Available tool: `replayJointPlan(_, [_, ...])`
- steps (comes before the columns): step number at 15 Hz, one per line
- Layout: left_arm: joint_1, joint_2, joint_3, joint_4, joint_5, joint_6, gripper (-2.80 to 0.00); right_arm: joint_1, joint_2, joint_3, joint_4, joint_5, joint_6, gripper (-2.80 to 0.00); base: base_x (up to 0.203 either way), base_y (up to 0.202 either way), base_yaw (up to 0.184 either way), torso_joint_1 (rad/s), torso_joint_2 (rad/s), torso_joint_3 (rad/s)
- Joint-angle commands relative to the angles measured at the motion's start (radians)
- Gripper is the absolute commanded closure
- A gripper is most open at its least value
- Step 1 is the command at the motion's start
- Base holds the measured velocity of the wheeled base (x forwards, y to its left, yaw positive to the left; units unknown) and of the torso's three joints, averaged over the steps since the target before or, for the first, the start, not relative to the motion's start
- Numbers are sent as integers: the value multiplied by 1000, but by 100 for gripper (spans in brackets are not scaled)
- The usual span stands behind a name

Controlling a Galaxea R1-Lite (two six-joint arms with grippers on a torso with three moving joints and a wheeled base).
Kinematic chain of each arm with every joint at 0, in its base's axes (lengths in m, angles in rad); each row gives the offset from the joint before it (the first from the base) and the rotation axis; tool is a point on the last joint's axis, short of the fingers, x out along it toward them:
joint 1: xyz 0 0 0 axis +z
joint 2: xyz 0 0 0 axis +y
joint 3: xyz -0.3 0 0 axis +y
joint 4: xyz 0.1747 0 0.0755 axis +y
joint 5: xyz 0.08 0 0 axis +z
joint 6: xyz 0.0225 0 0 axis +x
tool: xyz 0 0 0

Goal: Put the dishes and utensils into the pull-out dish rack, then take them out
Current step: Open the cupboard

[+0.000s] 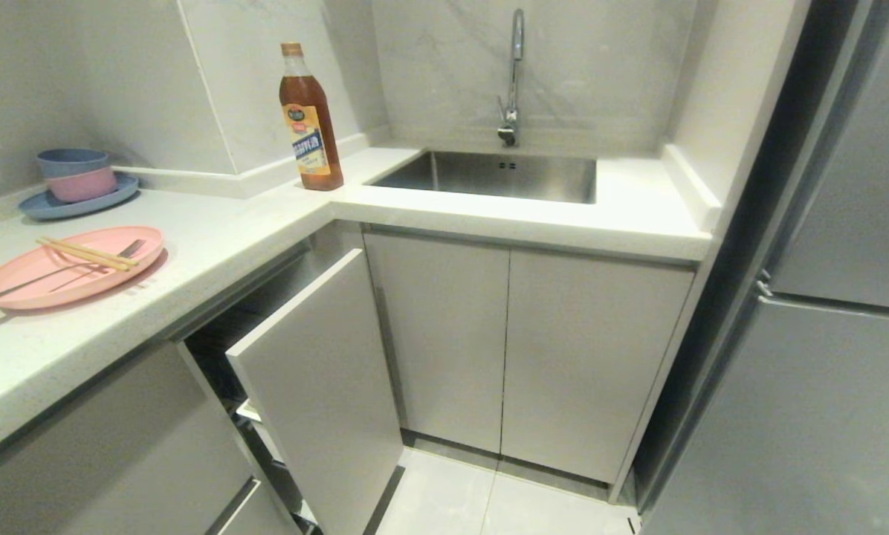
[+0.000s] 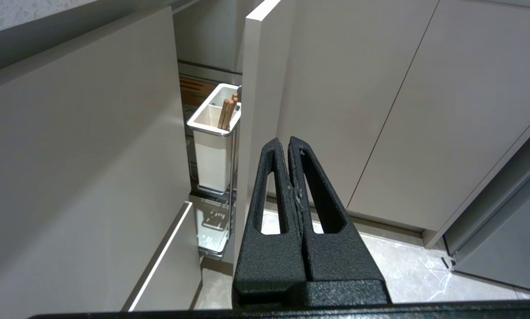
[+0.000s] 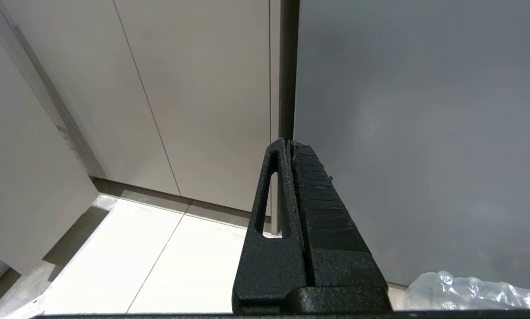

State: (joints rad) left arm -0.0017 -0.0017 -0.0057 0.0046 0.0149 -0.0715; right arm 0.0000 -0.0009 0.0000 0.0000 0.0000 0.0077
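On the left counter lies the pink plate (image 1: 69, 266), with the pale chopsticks (image 1: 88, 254) and the silver fork (image 1: 58, 271) resting on it. Below the counter the pull-out dish rack is partly drawn out, its flat grey front panel (image 1: 318, 386) angled into the room. In the left wrist view its white utensil caddy (image 2: 212, 146) holds brown wooden sticks (image 2: 227, 113), above a white drip tray (image 2: 212, 226). My left gripper (image 2: 288, 141) is shut and empty, low in front of the panel (image 2: 258, 110). My right gripper (image 3: 288, 142) is shut and empty near the floor. Neither arm appears in the head view.
A blue plate with stacked blue and pink bowls (image 1: 79, 195) sits at the counter's back left. An oil bottle (image 1: 311, 122) stands by the sink (image 1: 496, 174) and faucet (image 1: 513, 74). Double cabinet doors (image 1: 511, 349) are shut. A grey fridge (image 1: 823, 334) fills the right; a plastic bag (image 3: 469, 288) lies by it.
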Motion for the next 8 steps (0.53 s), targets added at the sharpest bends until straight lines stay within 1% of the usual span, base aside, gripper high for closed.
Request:
replayJointPlan(1, [0, 2, 0, 0, 0, -1, 0, 0, 1, 0, 0, 0, 0, 0, 0, 0, 0, 0, 0, 0])
replayJointPlan(8, [0, 2, 0, 0, 0, -1, 0, 0, 1, 0, 0, 0, 0, 0, 0, 0, 0, 0, 0, 0])
